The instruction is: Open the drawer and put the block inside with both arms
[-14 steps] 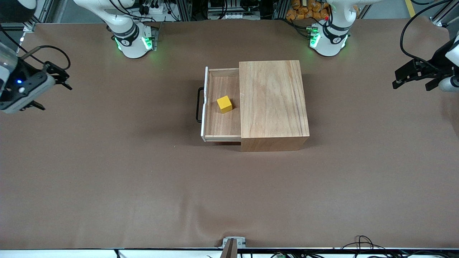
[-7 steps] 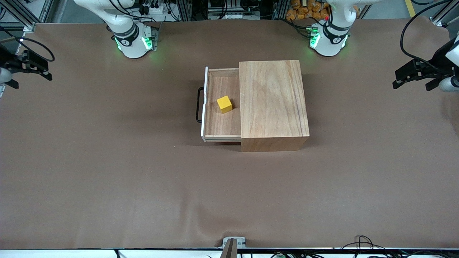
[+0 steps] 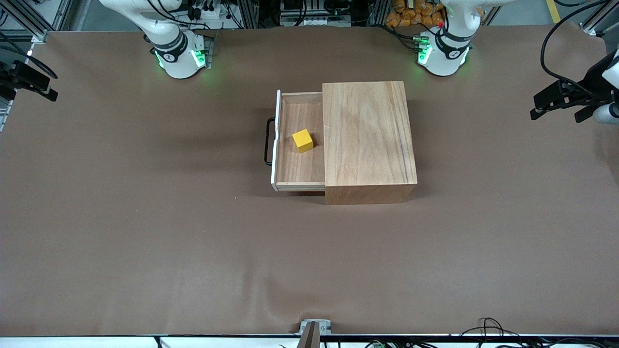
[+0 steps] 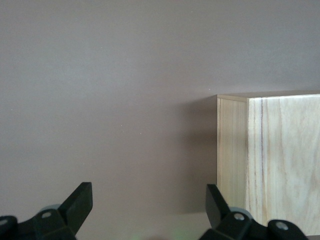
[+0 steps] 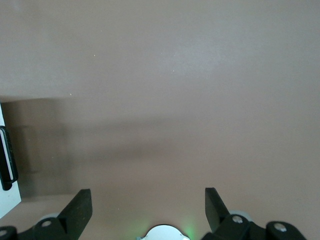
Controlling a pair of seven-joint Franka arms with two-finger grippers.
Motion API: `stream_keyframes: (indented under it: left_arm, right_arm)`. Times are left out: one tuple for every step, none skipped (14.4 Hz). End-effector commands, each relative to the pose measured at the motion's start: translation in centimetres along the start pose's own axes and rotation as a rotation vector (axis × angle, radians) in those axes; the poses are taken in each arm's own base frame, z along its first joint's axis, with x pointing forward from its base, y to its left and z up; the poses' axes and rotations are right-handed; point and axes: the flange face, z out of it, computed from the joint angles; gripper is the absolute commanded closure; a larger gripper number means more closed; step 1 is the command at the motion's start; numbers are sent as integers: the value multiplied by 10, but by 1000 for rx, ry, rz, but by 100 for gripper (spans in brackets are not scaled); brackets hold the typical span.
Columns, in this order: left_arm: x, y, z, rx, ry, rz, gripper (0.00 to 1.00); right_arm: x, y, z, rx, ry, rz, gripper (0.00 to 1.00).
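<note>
Brown table cloth (image 3: 145, 232) carries the wooden box (image 3: 367, 140) at mid-table, its drawer (image 3: 297, 166) pulled out toward the right arm's end with the yellow block (image 3: 302, 140) lying inside. Over the last second the right gripper (image 3: 29, 84) has drawn back to its edge of the table, fingers (image 5: 80, 207) spread wide and empty. The left gripper (image 3: 556, 99) waits at its own end, fingers (image 4: 80, 202) also wide; the job looks done

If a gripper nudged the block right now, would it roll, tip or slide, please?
The block is a flat-faced cube, so it would probably slide, not roll. It looks rigid. It sits in the open drawer beside the box, which would likely stop it.
</note>
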Motion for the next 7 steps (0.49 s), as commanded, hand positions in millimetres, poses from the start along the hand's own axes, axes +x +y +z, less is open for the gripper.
stream_keyframes:
  left_arm:
    - [1, -1, -5, 11, -2, 13, 0]
    - [1, -2, -5, 11, -2, 12, 0]
    - [1, 0, -5, 11, -2, 15, 0]
    - [1, 0, -5, 13, -2, 16, 0]
    - [2, 0, -4, 13, -3, 16, 0]
    - [2, 0, -4, 13, -3, 18, 0]
    - [2, 1, -4, 13, -3, 19, 0]
  right_arm:
    - [-8, 3, 1, 6, 3, 26, 0]
    - [-9, 2, 1, 6, 2, 24, 0]
    - [-9, 2, 1, 5, 2, 24, 0]
    - [-8, 1, 1, 4, 2, 23, 0]
    - [-8, 1, 2, 4, 2, 23, 0]
    - [-8, 1, 1, 4, 3, 21, 0]
    - [-8, 1, 1, 4, 3, 21, 0]
